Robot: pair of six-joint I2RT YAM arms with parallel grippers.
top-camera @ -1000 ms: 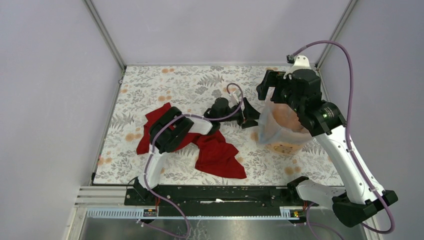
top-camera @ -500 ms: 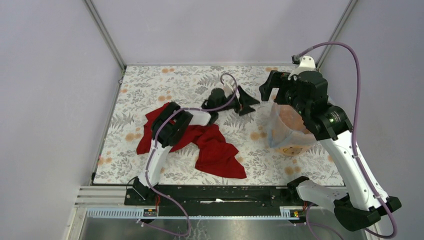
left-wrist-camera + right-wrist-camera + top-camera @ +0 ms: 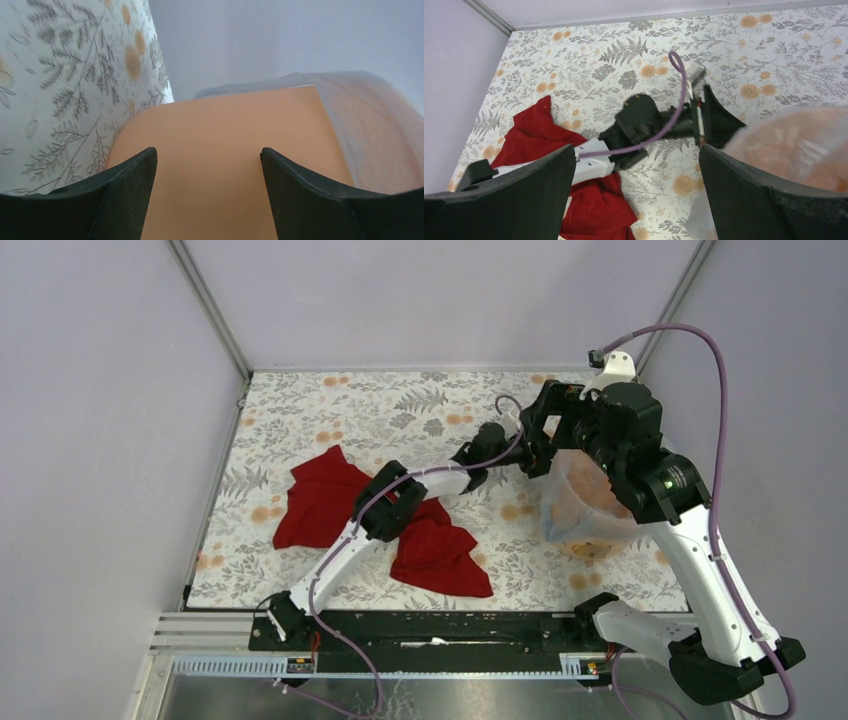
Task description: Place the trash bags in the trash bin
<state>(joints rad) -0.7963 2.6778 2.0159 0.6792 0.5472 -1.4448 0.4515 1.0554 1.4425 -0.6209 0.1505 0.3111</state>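
The orange bucket point(image 3: 588, 543) stands at the right of the table, and the pale-blue film bag point(image 3: 556, 508) is draped over its mouth and left side. My left gripper point(image 3: 533, 452) is open at the bucket's left rim. In the left wrist view the bucket's orange wall point(image 3: 215, 145) fills the gap between the jaws, with bag film point(image 3: 380, 115) to the right. My right gripper point(image 3: 546, 408) is open and empty, hovering above the bucket's far left edge. Its wrist view shows the left gripper point(image 3: 716, 122) beside the bag point(image 3: 794, 145) over the bucket.
A large red cloth point(image 3: 322, 502) lies crumpled at centre left, under the left arm; it also shows in the right wrist view point(image 3: 531, 137). The floral table cover point(image 3: 400, 410) is walled at the back and on both sides.
My left arm has stretched right from the table's middle to the bucket's left rim. The bucket with the bag has shifted slightly right. The right gripper stays above it.
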